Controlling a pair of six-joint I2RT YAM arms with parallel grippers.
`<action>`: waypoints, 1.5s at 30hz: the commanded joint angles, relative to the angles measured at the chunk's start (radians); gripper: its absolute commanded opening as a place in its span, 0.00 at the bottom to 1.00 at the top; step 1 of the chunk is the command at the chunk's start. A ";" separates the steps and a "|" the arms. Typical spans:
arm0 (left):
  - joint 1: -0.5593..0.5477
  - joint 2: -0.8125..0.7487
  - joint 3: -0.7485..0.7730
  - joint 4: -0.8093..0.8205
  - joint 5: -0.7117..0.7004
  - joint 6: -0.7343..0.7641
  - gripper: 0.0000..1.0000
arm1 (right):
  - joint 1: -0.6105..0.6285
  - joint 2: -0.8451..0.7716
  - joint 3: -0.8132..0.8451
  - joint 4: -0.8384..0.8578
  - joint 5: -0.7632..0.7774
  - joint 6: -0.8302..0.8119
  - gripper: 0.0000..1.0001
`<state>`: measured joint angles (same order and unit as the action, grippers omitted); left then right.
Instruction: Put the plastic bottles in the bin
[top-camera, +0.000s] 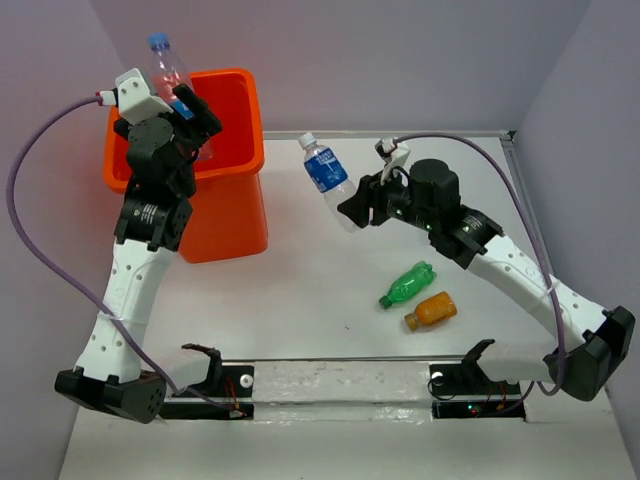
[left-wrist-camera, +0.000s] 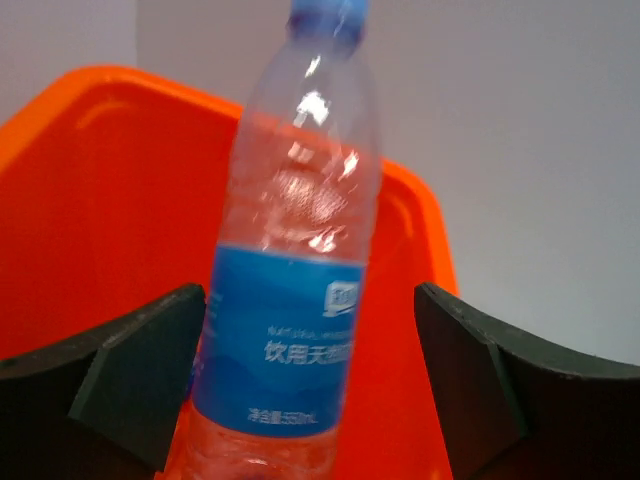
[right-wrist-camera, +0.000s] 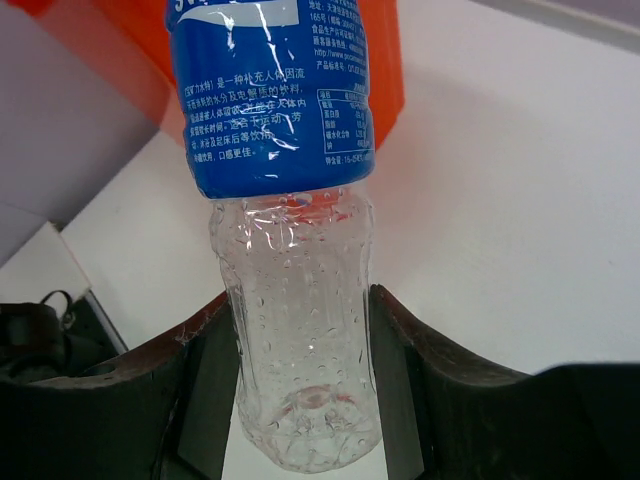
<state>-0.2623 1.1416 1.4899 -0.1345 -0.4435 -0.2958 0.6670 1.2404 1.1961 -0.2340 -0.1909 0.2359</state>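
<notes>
The orange bin (top-camera: 225, 190) stands at the far left. My left gripper (top-camera: 185, 105) is over its mouth with its jaws wide apart. A clear blue-label bottle (top-camera: 168, 65) stands upright between them. In the left wrist view the bottle (left-wrist-camera: 295, 300) rests against the left finger (left-wrist-camera: 140, 370), with a gap to the right finger (left-wrist-camera: 470, 380) and the bin wall (left-wrist-camera: 100, 200) behind. My right gripper (top-camera: 350, 205) is shut on the base of another clear blue-label bottle (top-camera: 325, 170) held above mid-table; this bottle also shows in the right wrist view (right-wrist-camera: 290, 150). A green bottle (top-camera: 407, 284) and an orange bottle (top-camera: 432, 310) lie on the table.
The two lying bottles sit just under my right forearm, near the front right. The bin's corner (right-wrist-camera: 380, 60) shows behind the held bottle in the right wrist view. Grey walls close the table at the back and right. Mounting rails run along the near edge.
</notes>
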 joint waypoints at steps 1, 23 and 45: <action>0.017 -0.049 -0.011 -0.047 0.092 -0.029 0.99 | 0.109 0.043 0.222 0.027 0.014 -0.021 0.33; 0.015 -0.576 -0.231 -0.218 0.538 -0.065 0.99 | 0.247 0.999 1.516 0.041 0.084 -0.009 0.42; -0.589 -0.266 -0.388 0.050 0.508 -0.138 0.99 | -0.253 -0.255 -0.256 0.049 0.341 0.268 0.83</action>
<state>-0.5816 0.7704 1.1217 -0.1688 0.3141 -0.4534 0.4892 1.0599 1.2312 -0.0799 0.1062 0.3290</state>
